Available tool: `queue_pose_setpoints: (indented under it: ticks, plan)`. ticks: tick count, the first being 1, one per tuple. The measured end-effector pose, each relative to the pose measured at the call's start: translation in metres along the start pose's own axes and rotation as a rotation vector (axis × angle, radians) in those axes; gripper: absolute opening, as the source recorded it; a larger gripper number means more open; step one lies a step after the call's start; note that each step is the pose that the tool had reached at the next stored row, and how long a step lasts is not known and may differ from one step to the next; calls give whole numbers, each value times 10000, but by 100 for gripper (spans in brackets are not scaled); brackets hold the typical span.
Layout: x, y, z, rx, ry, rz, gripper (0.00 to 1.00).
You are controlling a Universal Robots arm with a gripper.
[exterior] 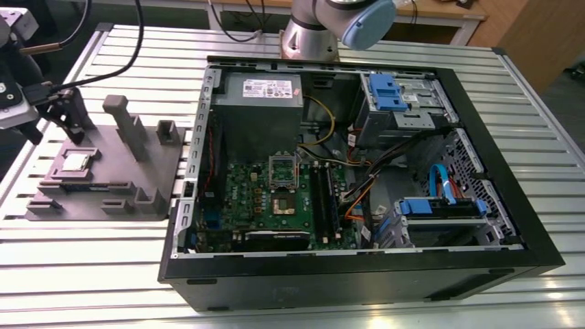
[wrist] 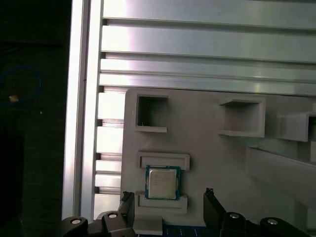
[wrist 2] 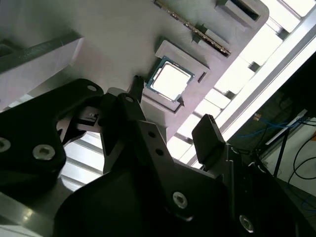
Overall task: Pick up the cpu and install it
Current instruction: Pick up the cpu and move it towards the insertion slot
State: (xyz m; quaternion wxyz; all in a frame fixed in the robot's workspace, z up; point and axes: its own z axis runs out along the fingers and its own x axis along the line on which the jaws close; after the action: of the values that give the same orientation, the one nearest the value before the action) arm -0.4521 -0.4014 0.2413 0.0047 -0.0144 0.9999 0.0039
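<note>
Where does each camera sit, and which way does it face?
Exterior view: high, looking down on the open black computer case, grey holder tray, arm base.
First wrist view: at the wrist, facing the small silvery square cpu in that tray, past the open gripper.
Second wrist view: likewise, slanted; shares cpu and gripper.

On the worktop (exterior: pixel 92 274), the cpu (exterior: pixel 73 162) sits in a fixture tray (exterior: pixel 114 179); in the exterior view, the computer case (exterior: pixel 366 277) lies at the tray's three o'clock.
</note>
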Motion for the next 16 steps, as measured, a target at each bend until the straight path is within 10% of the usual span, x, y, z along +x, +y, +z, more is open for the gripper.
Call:
queue_pose_setpoints:
  ticks: [16]
  plan:
    - [3, -4, 290, 0, -2, 83, 66]
